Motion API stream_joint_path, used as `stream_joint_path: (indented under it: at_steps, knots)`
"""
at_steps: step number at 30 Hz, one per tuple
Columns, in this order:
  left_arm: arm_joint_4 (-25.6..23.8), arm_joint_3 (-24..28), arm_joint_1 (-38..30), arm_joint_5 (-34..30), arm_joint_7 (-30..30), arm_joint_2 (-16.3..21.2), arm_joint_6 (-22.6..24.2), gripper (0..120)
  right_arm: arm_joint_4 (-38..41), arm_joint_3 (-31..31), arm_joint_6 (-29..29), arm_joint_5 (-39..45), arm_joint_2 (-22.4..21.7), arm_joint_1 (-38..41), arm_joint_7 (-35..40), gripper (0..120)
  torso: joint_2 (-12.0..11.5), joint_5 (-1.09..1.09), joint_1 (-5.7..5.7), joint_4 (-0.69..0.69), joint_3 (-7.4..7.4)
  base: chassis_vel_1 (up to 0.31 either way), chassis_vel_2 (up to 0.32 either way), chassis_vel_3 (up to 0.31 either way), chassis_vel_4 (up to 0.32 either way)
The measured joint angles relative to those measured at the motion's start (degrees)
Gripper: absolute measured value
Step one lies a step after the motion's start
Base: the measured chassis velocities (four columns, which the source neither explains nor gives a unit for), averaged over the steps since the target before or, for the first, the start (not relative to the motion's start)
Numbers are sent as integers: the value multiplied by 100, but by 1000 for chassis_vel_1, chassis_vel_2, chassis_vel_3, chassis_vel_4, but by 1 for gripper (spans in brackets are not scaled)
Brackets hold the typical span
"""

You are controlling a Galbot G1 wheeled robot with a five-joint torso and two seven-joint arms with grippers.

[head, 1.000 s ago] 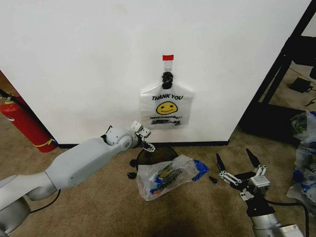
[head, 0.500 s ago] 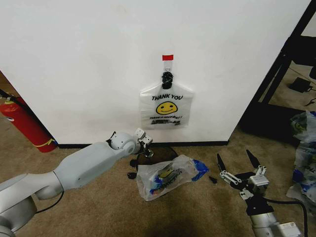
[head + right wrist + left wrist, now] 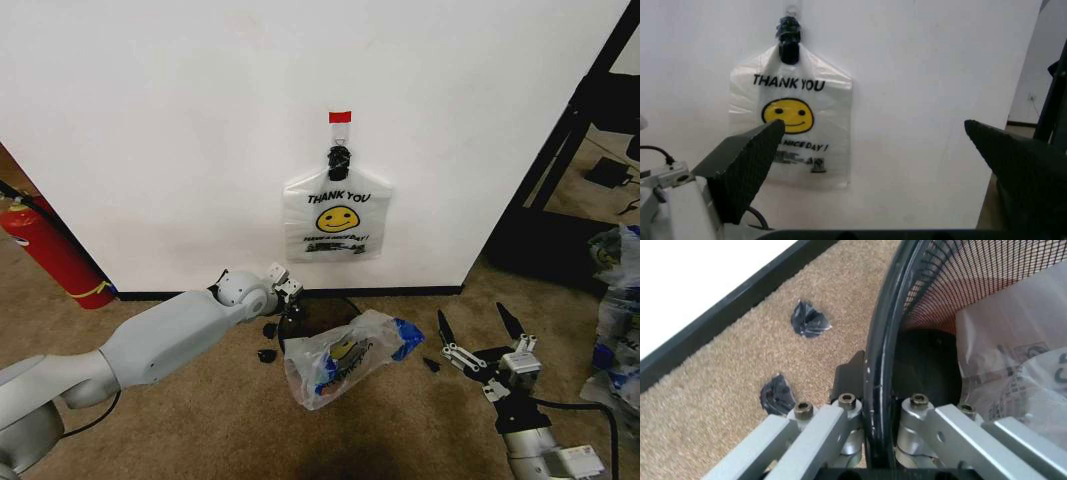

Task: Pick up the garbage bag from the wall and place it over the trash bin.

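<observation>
**Black rim now held, clear bag nudged with it**

Since a second ago the left gripper (image 3: 287, 300) has been lowered from above the bin (image 3: 322, 308) onto its far edge. In the left wrist view the mesh rim is seen running between the two fingers, one outside the bin and one inside, and it appears to be clamped.

The bag (image 3: 345, 368) is found just in front of that gripper, on the carpet, with part of it bulging at the bin's mouth. It has been shifted a little and bunched higher, which suggests the bin was moved by the grip.

The bag is not on the wall (image 3: 150, 120). Only the smiley bag (image 3: 337, 215) hangs there, well above the gripper, from the clip (image 3: 340, 158).

The right gripper (image 3: 472, 318) is held high and well apart from the bag, with its fingers spread wide and nothing between them.

The bag is judged not yet drawn over the bin. With the bin steadied, its mouth would still have to be opened and pulled around the rim.
</observation>
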Motion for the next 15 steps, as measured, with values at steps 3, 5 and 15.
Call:
stream_joint_path:
  at_steps: [3,5,15]
  knots:
    - [-136,-353,287,-292,-291,48,0,1,-25,-14,-36,9,-8,27,34,100,0,0,0,0,0,0,0,0,0]
    - [-183,-444,368,-392,-365,71,0,1,-25,-20,-47,12,-12,34,43,100,0,0,0,-1,0,0,0,0,0]
    - [-1003,-1202,1213,-1286,-1829,584,-14,0,-34,-121,-241,80,-76,134,202,100,0,-1,1,0,1,0,0,0,0]
